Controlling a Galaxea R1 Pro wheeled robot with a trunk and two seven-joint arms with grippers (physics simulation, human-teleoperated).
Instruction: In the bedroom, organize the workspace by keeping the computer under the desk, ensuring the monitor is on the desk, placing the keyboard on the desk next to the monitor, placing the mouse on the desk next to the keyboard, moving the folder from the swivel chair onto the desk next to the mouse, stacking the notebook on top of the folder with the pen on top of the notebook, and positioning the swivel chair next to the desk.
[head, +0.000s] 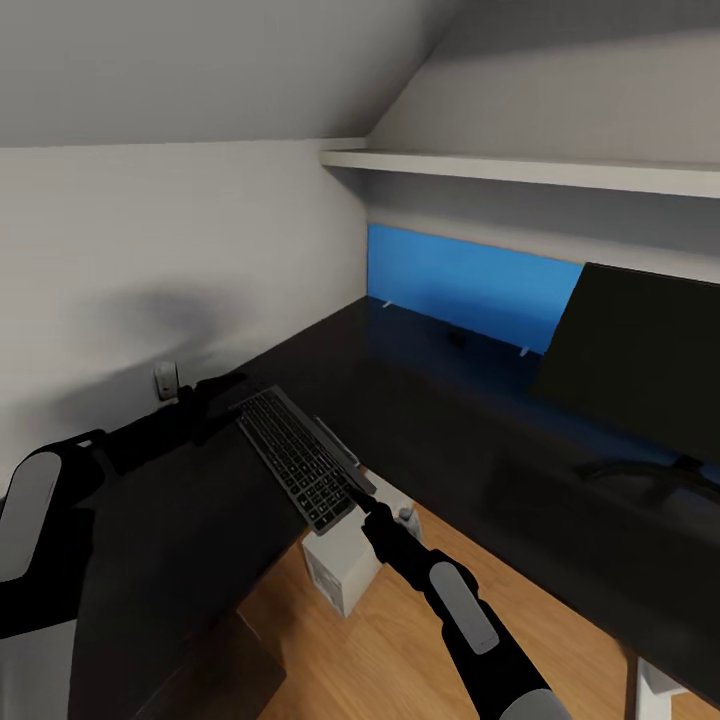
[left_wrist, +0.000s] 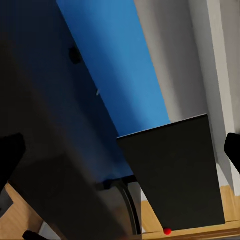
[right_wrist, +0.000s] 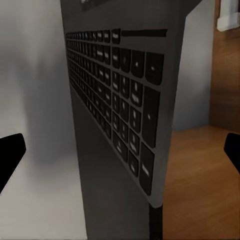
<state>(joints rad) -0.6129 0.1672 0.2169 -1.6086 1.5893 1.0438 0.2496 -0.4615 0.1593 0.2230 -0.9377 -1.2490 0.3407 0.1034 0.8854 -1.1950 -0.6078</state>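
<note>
One keyboard (head: 298, 458), one monitor (head: 636, 360), one desk (head: 440, 420) and one pale tower case (head: 345, 565) show in the head view, with two dark arms reaching in. At the left, the left gripper (head: 205, 392) hangs over the glossy black desk corner near the white wall, and I cannot tell whether its jaws are apart or together. Next comes the slim dark grey keyboard with black keys, lifted and tilted above the desk's inner edge; the right gripper (head: 365, 490) meets its near end and appears to be clamped on it. Below them the light grey boxy computer stands on the wood floor (head: 400, 650) beside the desk edge. Further right the flat blue wall panel (head: 460, 285) runs under a white shelf (head: 530, 170), and the thin black monitor stands on the desk at the far right. The left wrist view adds the monitor's small red dot (left_wrist: 167, 231); the right wrist view shows the keys' pale lettering (right_wrist: 125, 110) close up.
</note>
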